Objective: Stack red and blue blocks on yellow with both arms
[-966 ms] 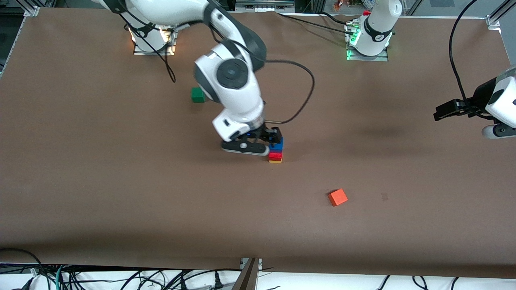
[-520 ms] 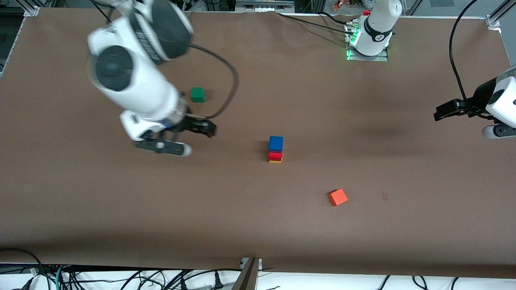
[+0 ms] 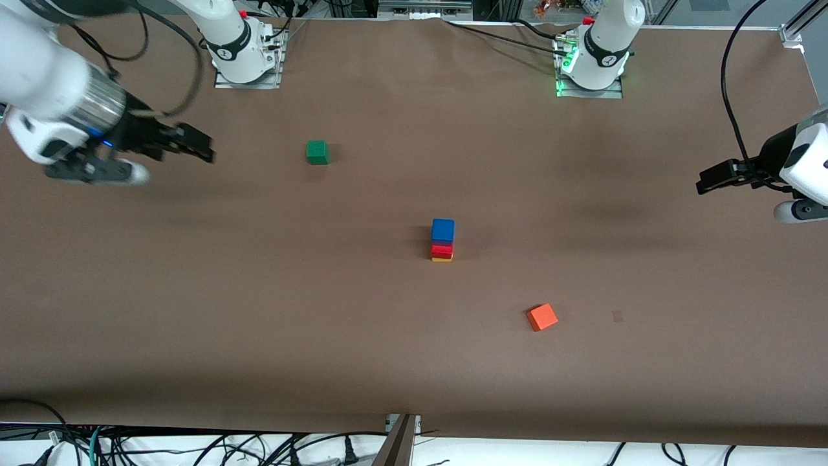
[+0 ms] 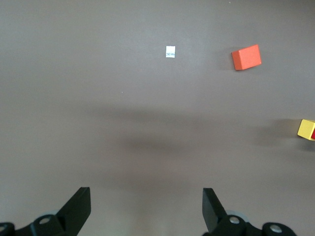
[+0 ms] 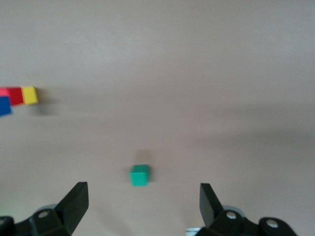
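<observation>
- No readable text, brand, number or sign anywhere on the counter [image 3: 414,362] right now.
- A small white label [image 4: 170,51] lies on the counter in the left wrist view, with tiny dark print on it, too small to read.
- A round mark shows on the left arm's base column [image 3: 607,60] at the counter's top edge; its figure cannot be made out.

Glossy white arms, black joint rings, black cables.
</observation>
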Robot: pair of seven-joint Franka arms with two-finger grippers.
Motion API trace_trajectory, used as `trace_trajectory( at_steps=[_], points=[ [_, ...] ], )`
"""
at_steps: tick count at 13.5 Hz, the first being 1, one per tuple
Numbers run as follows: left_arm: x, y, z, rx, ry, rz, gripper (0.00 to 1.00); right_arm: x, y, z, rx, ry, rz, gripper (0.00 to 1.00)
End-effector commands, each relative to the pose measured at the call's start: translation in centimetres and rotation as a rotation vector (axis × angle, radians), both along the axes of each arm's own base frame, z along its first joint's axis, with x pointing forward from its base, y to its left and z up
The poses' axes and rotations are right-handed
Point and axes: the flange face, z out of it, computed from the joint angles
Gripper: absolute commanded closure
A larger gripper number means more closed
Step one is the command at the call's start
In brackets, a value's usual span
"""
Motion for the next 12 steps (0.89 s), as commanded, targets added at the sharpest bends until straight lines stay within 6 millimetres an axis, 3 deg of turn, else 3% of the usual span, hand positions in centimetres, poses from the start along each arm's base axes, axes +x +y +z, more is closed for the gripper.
trace_trajectory(
  at_steps=[1, 12],
  points=[
    [0.2, 0.2, 0.3, -0.002, -0.01, -0.015, 0.0, -3.0, -2.0, -1.1, -0.042, -0.053, 0.085, 0.0],
    [0.2, 0.3, 0.3, -0.002, -0.01, -0.012, 0.0, -0.3, -2.1, 0.6, -0.078, -0.125, 0.116, 0.0]
  ],
)
